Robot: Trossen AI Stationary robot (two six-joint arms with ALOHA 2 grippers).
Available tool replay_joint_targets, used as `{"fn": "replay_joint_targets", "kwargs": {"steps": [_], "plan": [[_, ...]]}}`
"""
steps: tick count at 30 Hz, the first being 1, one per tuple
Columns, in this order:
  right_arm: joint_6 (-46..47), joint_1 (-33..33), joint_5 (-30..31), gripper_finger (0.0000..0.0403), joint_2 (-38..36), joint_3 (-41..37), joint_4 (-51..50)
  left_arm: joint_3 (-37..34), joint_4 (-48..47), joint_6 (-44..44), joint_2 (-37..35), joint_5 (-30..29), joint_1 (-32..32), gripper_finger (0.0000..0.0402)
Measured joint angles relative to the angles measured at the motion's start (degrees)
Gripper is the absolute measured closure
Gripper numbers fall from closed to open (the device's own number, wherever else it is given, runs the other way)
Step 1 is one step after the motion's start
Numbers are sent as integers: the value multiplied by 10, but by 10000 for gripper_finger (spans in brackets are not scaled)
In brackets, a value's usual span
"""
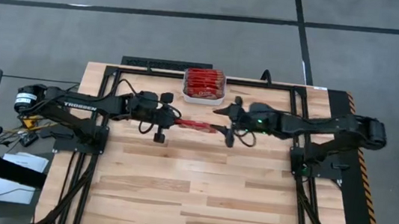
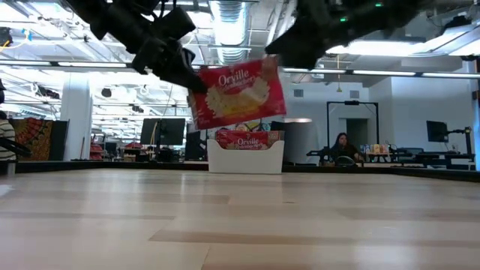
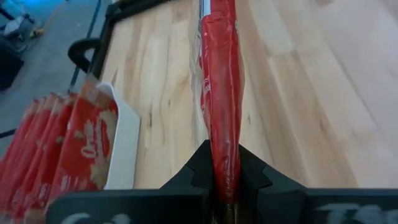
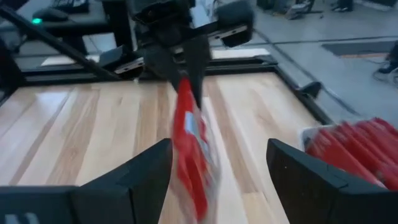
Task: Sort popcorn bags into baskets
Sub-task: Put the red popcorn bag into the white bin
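Observation:
One red popcorn bag (image 1: 198, 126) hangs in the air over the middle of the table. It stands on edge, its pale oval picture (image 2: 238, 90) facing the near side. My left gripper (image 1: 168, 121) is shut on its left end. My right gripper (image 4: 219, 149) is open; its fingers stand on either side of the bag's right end (image 4: 194, 168), apart from it. The white basket (image 1: 201, 97) sits at the table's far edge with several red bags (image 1: 203, 82) standing upright in it. My left gripper pinches the bag's left end (image 3: 225, 168) between its two fingers (image 3: 252, 177), coming slanted downward from the table's left side and lying along the bag. The bag is lifted clear of the table, on edge and slightly tilted, reaching out toward my right gripper.
The basket (image 2: 225, 159) stands just beyond the held bag. Black frame rails (image 1: 189, 74) run along the table's far edge and both sides. Bare wood (image 1: 190, 194) lies on the near half. A person (image 2: 341, 146) sits far off in the room behind.

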Motion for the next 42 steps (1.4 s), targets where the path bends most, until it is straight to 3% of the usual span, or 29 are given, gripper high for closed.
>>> {"fn": "replay_joint_targets", "kwargs": {"steps": [10,14,18,25,31,36,42], "plan": [[-41,-16,-16,122,154,159,-132,0,-34,-14,0,-24,2,391],[-45,-17,-16,144,197,201,-168,0,-44,-14,0,-29,1,391],[-61,-17,-17,205,226,233,-196,0,-63,-14,0,-35,2,391],[-78,-28,-30,380,258,278,-243,0,-66,-8,0,-66,7,388],[-83,-67,-15,385,250,277,-248,0,0,12,1,-161,19,346],[-110,-122,-6,386,232,276,-263,2,53,18,0,-168,36,295],[-171,-175,-58,386,232,276,-246,1,19,-14,0,-177,45,258]]}}
